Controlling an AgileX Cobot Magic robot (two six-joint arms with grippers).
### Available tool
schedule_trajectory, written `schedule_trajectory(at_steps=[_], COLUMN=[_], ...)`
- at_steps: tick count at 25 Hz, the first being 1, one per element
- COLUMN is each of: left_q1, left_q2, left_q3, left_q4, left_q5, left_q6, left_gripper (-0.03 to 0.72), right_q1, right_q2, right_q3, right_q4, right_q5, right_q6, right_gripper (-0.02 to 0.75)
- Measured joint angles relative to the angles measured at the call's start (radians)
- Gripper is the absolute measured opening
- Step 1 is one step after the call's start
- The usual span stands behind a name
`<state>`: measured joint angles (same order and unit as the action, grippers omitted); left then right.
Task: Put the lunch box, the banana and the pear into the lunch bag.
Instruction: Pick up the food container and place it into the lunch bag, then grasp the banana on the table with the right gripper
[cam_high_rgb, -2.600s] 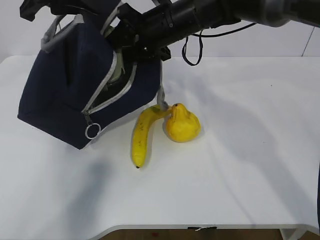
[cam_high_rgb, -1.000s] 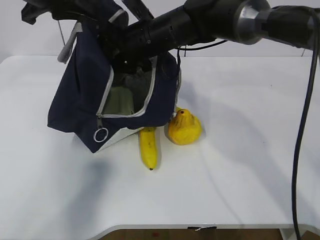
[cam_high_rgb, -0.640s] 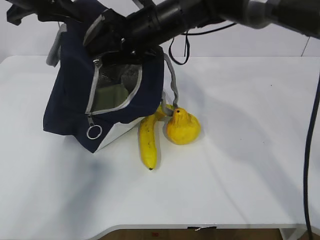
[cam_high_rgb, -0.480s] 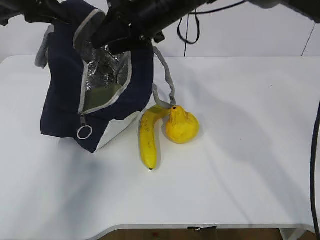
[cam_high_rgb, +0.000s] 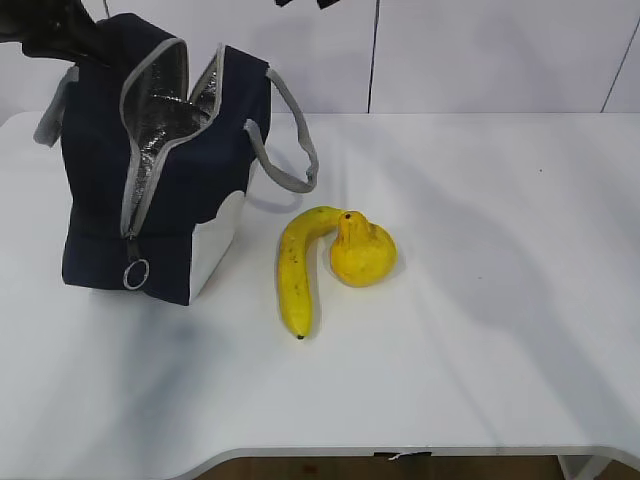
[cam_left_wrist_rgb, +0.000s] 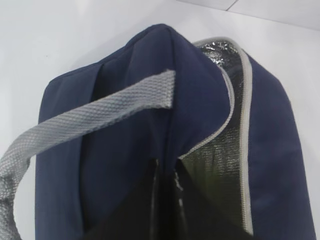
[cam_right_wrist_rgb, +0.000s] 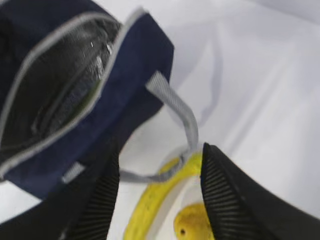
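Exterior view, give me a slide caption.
Unzipped lunch bag stands upright; banana and pear touching on the table.

The navy bag (cam_high_rgb: 150, 170) stands upright near the table's left edge, zipper open, foil lining showing, a grey strap drooping on its right side. Just right of it lies the curved yellow banana (cam_high_rgb: 298, 270), its upper end touching the squat yellow pear (cam_high_rgb: 362, 250).

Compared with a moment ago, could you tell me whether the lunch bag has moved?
Yes. The lunch bag has swung left, away from the pear, and now stands upright instead of tilted.
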<state>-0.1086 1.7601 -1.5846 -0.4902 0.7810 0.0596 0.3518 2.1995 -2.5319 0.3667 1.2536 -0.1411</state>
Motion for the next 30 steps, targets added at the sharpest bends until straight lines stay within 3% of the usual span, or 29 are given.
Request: schedule_trajectory(at_steps=[5,17,22,25,30], left_q1=[0.0,0.0,0.0,0.0,0.0], left_q2=[0.0,0.0,0.0,0.0,0.0], left_q3=[0.0,0.0,0.0,0.0,0.0], left_q4=[0.027,0.05,0.05,0.05,0.05], left_q5=[0.002,0.014,0.018,0.018,0.018], left_q6=[0.0,0.0,0.0,0.0,0.0], left_gripper=[-0.006,-0.006,-0.006,-0.006,-0.006], right_q1=[-0.002,-0.002,-0.002,-0.002,-0.002], right_q2=[-0.062,-0.217,-0.217,-0.217,-0.217], right_q3=[0.069,0.551,0.621,0.638,0.641], right_q4=[-0.073,-0.151,-0.153,-0.146,-0.048], right_q5=[0.002,0.002,-0.001,-0.004,-0.008], right_q6=[0.03,0.039,0.026,0.005,0.0], right_gripper=[0.424,0.424,0.427,0.472,0.507])
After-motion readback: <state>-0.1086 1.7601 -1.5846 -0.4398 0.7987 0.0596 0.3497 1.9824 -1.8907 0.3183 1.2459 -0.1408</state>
